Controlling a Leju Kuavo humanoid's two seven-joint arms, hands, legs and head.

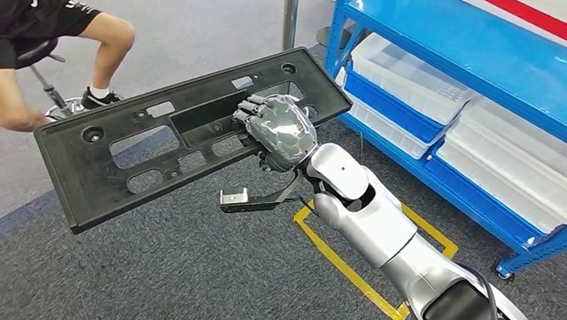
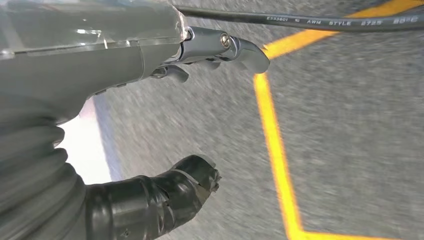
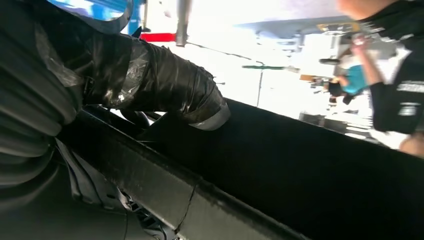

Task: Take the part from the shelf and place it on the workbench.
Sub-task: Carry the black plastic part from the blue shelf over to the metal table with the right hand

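Right hand [image 1: 281,131] grips a black part [image 1: 151,137] at frame centre, blue shelf [image 1: 506,63] upper right; left hand [image 2: 75,75] holds nothing, fingers [image 2: 170,192] apart.

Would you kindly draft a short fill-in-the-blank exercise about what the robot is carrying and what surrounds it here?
1. The black part is held by the robot's ____ hand.
2. The shelf frame is painted ____.
3. The tape marking the floor is ____.
4. The left hand holds ____.

Missing words: right; blue; yellow; nothing
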